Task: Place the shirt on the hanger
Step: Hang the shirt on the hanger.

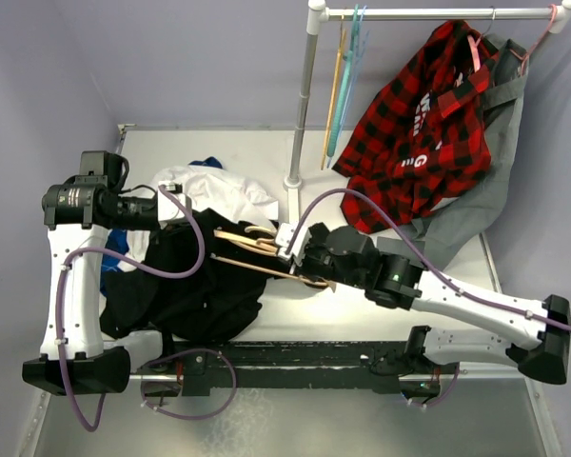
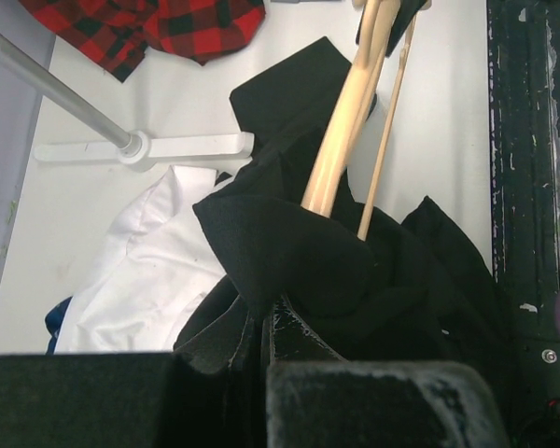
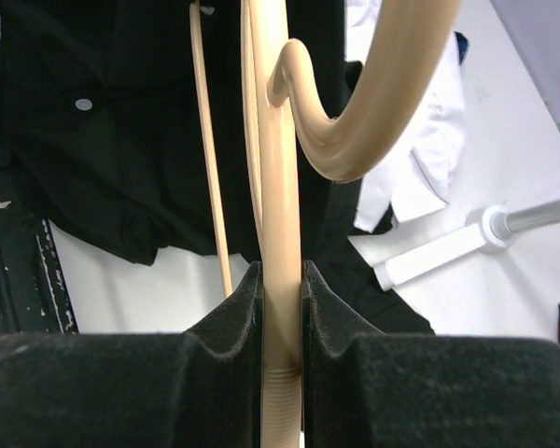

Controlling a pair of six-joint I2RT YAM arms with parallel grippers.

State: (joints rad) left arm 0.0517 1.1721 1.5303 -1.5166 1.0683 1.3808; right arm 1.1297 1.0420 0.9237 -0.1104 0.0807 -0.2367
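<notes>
The job looks about halfway done. The right gripper is clamped tight on the neck of the hanger. One broad arm of the hanger is tucked into a fold of the shirt, which lies bunched on the table. The left gripper appears closed on black cloth (the pinch itself is dark). The other shoulder is not yet dressed. No bin or box shows; the rail carries a plaid shirt.

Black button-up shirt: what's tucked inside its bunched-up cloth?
The light tan wooden hanger runs into the black button-up shirt; its broad arm and thin bar vanish in a fold. Their ends are covered.
</notes>
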